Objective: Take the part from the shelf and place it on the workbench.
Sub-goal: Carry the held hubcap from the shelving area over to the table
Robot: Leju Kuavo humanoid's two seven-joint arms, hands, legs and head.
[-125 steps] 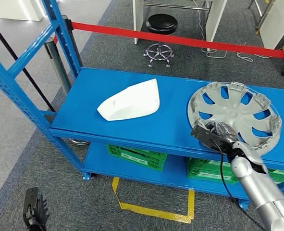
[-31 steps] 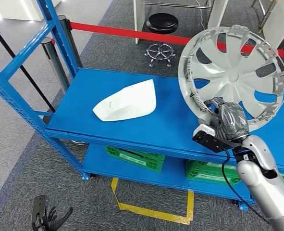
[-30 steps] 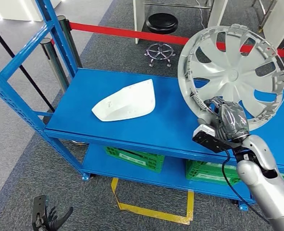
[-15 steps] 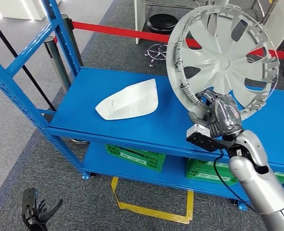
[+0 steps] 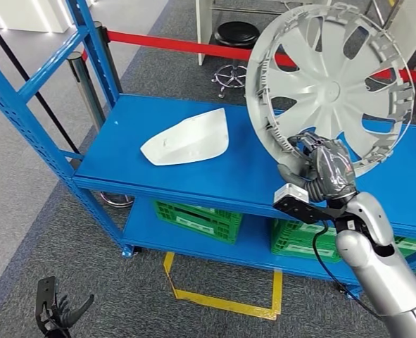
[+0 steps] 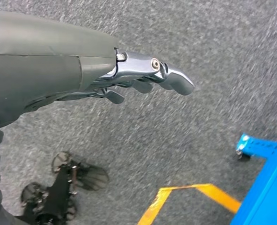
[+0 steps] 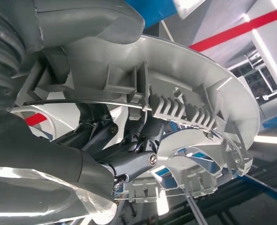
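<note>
Above the blue shelf [image 5: 237, 176], right hand [image 5: 325, 172] grips the silver hubcap [image 5: 327, 84] at its lower rim, holding it upright and clear of the shelf top. Right wrist view adds the hubcap's ribbed inner rim [image 7: 186, 108] and clips, fingers [image 7: 130, 164] hooked through a spoke opening. Left wrist view: left hand [image 6: 144, 79] over grey carpet, fingers loosely extended, holding nothing; head view has it low by the floor [image 5: 57, 313]. Hubcap: multi-spoke, slotted edge. White moulded cover [image 5: 186, 137] lies on the shelf top, well apart. Green crates [image 5: 200, 220] below; red barrier tape [image 5: 168, 44] and a black stool [image 5: 237, 34] behind.
</note>
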